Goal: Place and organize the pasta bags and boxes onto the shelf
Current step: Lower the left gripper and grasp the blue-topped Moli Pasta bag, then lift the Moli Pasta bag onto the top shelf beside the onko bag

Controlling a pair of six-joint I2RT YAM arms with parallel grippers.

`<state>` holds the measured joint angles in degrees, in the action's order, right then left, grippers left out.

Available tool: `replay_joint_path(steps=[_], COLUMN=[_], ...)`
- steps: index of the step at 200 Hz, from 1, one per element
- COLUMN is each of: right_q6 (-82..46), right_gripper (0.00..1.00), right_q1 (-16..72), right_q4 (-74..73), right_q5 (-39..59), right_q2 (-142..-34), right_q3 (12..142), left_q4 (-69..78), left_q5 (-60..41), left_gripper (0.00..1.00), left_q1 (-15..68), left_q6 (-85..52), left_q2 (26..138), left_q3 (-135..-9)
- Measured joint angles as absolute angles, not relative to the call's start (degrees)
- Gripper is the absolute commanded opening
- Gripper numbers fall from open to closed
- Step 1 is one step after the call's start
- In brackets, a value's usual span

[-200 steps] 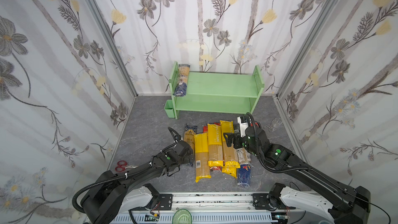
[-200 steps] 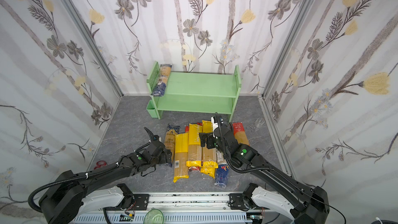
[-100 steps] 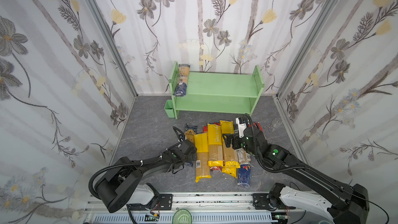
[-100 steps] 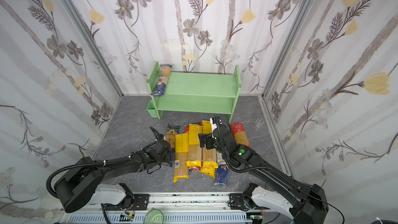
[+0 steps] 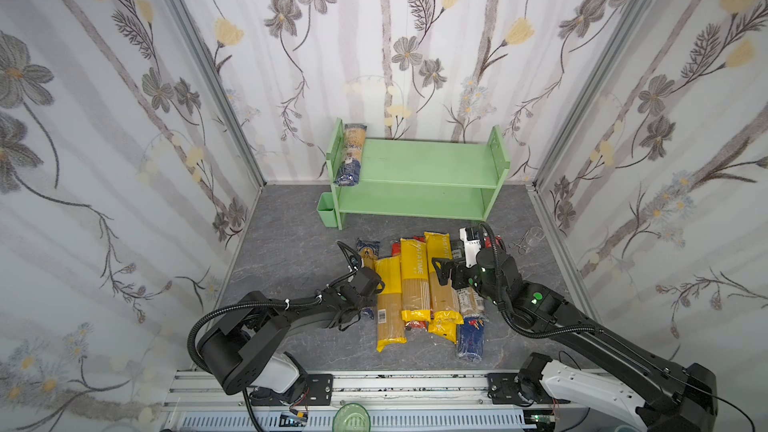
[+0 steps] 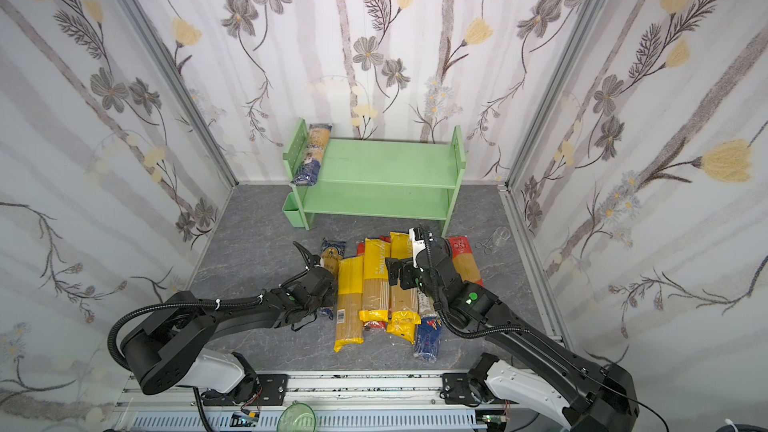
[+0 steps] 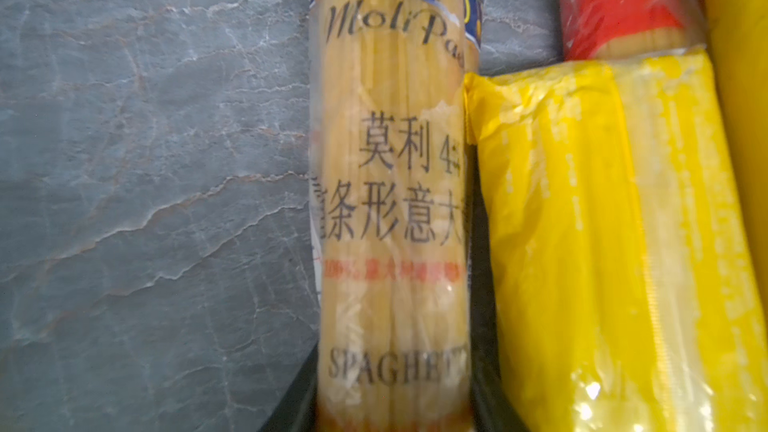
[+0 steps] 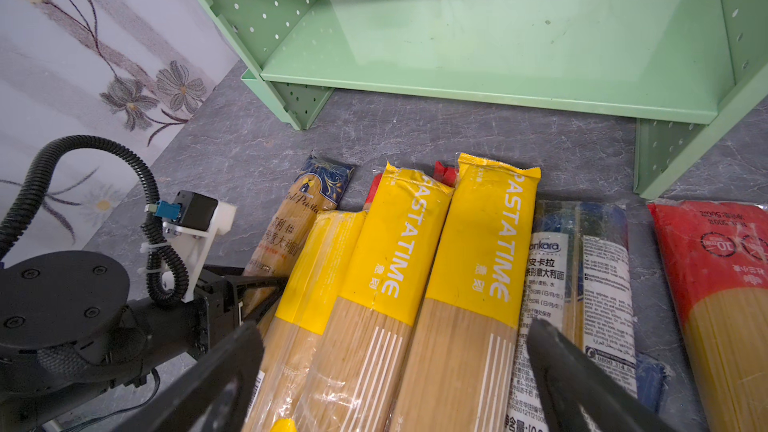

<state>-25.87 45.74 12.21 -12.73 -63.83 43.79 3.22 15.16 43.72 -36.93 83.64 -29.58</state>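
Observation:
Several long spaghetti bags lie side by side on the grey floor in front of the mint-green shelf (image 5: 415, 160) (image 6: 386, 160) (image 8: 498, 35). One blue-ended bag (image 5: 351, 155) (image 6: 313, 157) lies at the left end of its top board. My left gripper (image 5: 368, 282) (image 7: 392, 388) is low at the left edge of the pile. Its black fingers (image 7: 299, 392) press both sides of a clear blue-ended spaghetti bag (image 7: 390, 201) (image 5: 368, 251) (image 8: 303, 209). My right gripper (image 8: 395, 342) (image 5: 441, 271) hangs open above two yellow Pastatime bags (image 8: 399, 251) (image 5: 413, 272), holding nothing.
A small green square cup (image 5: 326, 209) hangs at the shelf's left foot. Metal forceps and a small glass (image 5: 525, 238) lie on the floor at the right. A red-ended bag (image 8: 715, 268) and a blue bag (image 5: 469, 334) lie right of the pile. Flowered walls enclose three sides.
My left gripper has come down beside the pile and closed from wide open onto the blue-ended bag. The right gripper has hardly moved and stays open.

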Motion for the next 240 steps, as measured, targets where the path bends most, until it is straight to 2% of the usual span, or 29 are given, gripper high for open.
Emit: replay_joint_path(steps=[20, 43, 118, 172, 240], right_q6=[-25.87, -25.87, -25.87, -25.8, -24.8], right_gripper=[1.0, 1.0, 1.0, 1.0, 1.0], right_q1=[45.65, 45.63, 45.45, 45.41, 45.36], right_q4=[11.99, 11.81, 11.77, 11.81, 11.86], right_q5=[-12.34, -12.29, -10.96, -10.9, -10.92], right_q2=[-63.75, -63.72, -62.33, -62.13, -62.15], right_q3=[43.79, 43.79, 43.79, 43.83, 45.87], left_q4=[3.49, 1.13, -22.52, -29.1, -37.5], left_q5=[14.79, 13.8, 10.44, 9.69, 7.4], left_gripper=[0.09, 0.0, 0.0, 0.0, 0.0], left_q1=[43.72, 43.72, 43.7, 43.72, 43.77], left_q6=[-37.43, -37.5, -35.73, -33.1, -28.25], left_q2=[82.04, 79.66, 65.47, 57.34, 54.65], left_q3=[-29.45, -29.78, -35.4, -42.28, -56.23])
